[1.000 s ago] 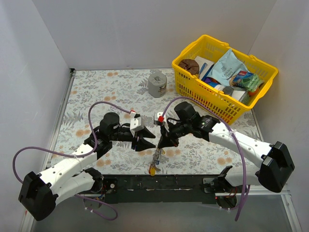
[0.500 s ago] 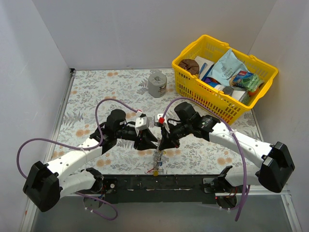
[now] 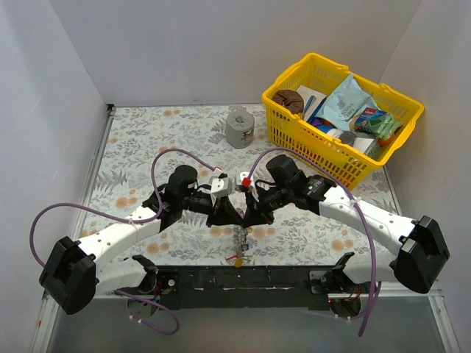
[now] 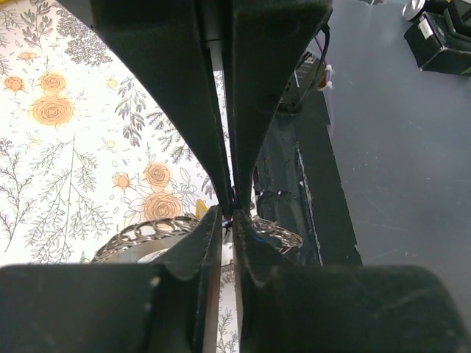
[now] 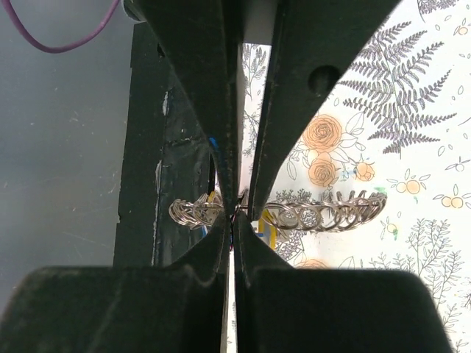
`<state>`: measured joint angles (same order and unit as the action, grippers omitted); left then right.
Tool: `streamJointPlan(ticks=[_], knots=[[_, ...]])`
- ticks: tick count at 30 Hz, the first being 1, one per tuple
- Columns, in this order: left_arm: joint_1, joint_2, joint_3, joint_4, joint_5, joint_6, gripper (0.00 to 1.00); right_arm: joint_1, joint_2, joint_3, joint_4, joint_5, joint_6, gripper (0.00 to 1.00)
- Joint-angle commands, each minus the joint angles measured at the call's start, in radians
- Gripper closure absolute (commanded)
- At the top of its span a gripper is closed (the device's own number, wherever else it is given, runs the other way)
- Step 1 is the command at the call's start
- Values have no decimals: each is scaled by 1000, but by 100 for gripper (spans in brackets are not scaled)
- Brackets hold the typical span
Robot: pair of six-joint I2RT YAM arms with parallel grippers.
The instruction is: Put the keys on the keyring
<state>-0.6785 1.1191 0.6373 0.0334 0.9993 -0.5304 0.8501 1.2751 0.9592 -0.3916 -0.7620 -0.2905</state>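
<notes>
Floral table [image 3: 147, 140], near edge, keyring [image 5: 318, 215] seemingly gripped

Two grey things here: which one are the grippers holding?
The keyring, the coiled ring pinched by both the left gripper and the right gripper. The paper roll stands apart, farther back, untouched.

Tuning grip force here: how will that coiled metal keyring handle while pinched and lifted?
Probably stiff: the keyring holds its arc either side of the right gripper. Likely slippery: bare shiny wire, pinched on a thin edge by the left gripper too. The keys that seem to hang below may swing and tug it.
</notes>
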Motion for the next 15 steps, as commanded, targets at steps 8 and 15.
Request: streamJointPlan(ticks=[8, 15], knots=[[-10, 7, 45, -12, -4, 23, 100, -2, -54, 19, 80, -7, 20, 99], [-12, -60, -10, 90, -91, -35, 100, -2, -98, -54, 276, -13, 141, 77]])
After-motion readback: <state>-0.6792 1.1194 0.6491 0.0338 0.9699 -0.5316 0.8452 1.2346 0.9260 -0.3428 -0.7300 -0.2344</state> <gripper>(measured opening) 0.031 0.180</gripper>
